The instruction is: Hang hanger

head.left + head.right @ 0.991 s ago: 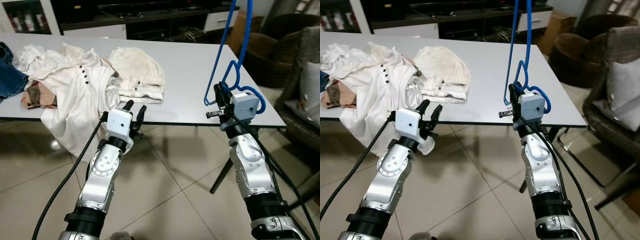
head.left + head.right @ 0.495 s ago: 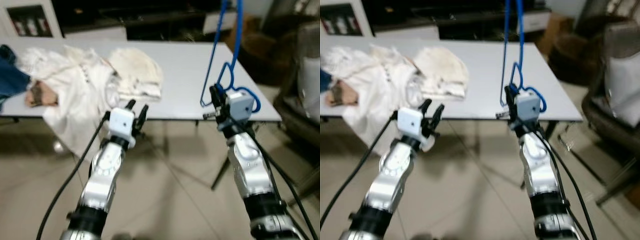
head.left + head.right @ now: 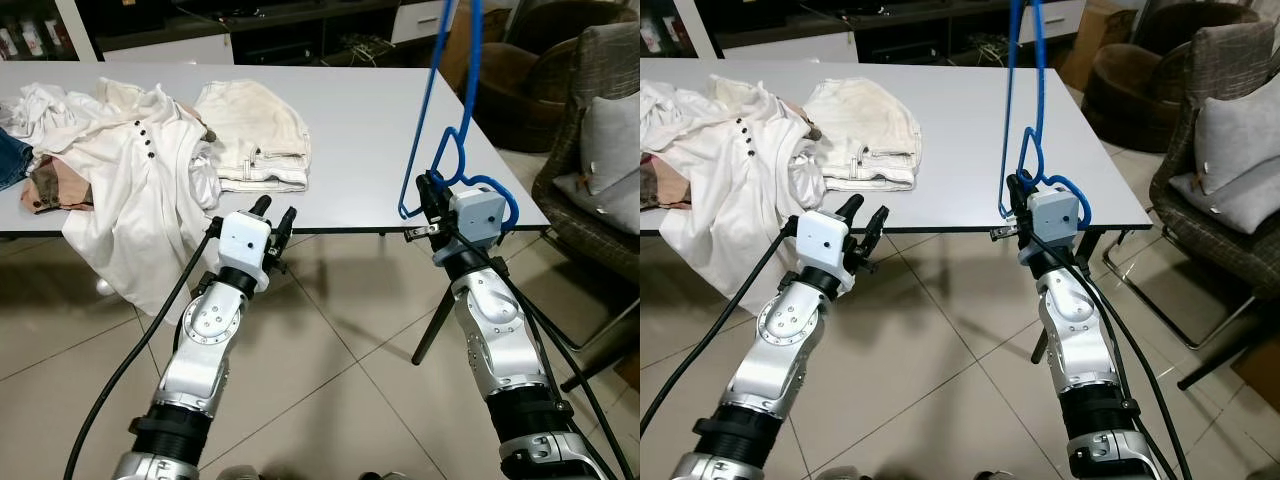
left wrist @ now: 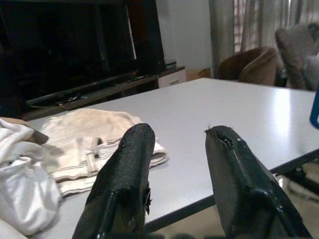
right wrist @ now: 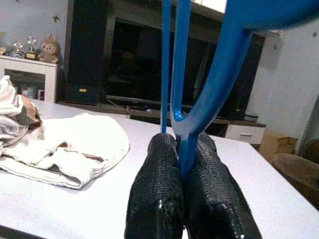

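home living room; armchair (image 3: 600, 150), tv cabinet (image 3: 250, 25)

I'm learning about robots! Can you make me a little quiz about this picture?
1. True or false: the right gripper is shut on the hanger.
2. What colour is the hanger? A red, B blue, C green.
3. Fill in: the left gripper is open and holds ____.

Key: 1 true, its fingers pinch the blue wire. 2 B. 3 nothing; it is held just before the edge of the table, near the shirt.
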{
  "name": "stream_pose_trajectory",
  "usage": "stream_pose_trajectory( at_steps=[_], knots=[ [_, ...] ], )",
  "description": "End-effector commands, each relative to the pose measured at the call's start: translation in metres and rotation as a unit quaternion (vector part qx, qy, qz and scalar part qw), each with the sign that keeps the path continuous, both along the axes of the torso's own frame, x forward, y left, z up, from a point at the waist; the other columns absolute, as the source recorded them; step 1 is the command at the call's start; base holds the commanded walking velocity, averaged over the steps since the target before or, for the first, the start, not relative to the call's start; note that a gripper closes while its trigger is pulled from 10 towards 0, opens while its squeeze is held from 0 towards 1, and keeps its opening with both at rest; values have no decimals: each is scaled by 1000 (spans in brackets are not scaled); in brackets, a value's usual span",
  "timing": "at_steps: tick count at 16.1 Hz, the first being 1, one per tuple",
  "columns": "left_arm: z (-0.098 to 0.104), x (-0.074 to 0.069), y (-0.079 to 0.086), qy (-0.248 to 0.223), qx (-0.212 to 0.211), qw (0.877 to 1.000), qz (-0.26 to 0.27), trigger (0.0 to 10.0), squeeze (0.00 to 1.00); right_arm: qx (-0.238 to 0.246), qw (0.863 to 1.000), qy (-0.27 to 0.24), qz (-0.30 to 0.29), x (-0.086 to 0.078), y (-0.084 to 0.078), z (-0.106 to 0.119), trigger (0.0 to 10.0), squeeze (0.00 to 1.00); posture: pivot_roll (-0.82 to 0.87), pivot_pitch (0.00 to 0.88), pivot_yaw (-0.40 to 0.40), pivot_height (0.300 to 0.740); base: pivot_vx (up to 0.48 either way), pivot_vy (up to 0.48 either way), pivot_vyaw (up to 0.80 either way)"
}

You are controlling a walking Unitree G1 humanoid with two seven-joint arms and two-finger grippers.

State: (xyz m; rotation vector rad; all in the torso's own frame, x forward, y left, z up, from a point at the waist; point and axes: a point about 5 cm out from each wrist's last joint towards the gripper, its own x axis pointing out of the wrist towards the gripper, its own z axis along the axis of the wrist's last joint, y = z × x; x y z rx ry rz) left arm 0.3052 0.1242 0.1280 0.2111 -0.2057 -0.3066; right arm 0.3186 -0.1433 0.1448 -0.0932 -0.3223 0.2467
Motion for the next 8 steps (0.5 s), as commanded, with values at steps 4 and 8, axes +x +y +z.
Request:
stream_pose_trajectory(
  at_steps=[4, 8],
  knots=[
    [1, 7, 8, 1, 19, 1000, 15, 10000, 0, -3, 1000, 11, 14, 1, 1, -2, 10000, 0, 143, 0, -13, 740, 0, 0, 0],
    [2, 8, 9, -1, 10, 1000, 13, 10000, 624, -3, 1000, 13, 19, 2, 3, -2, 10000, 0, 146, 0, -12, 740, 0, 0, 0]
  ],
)
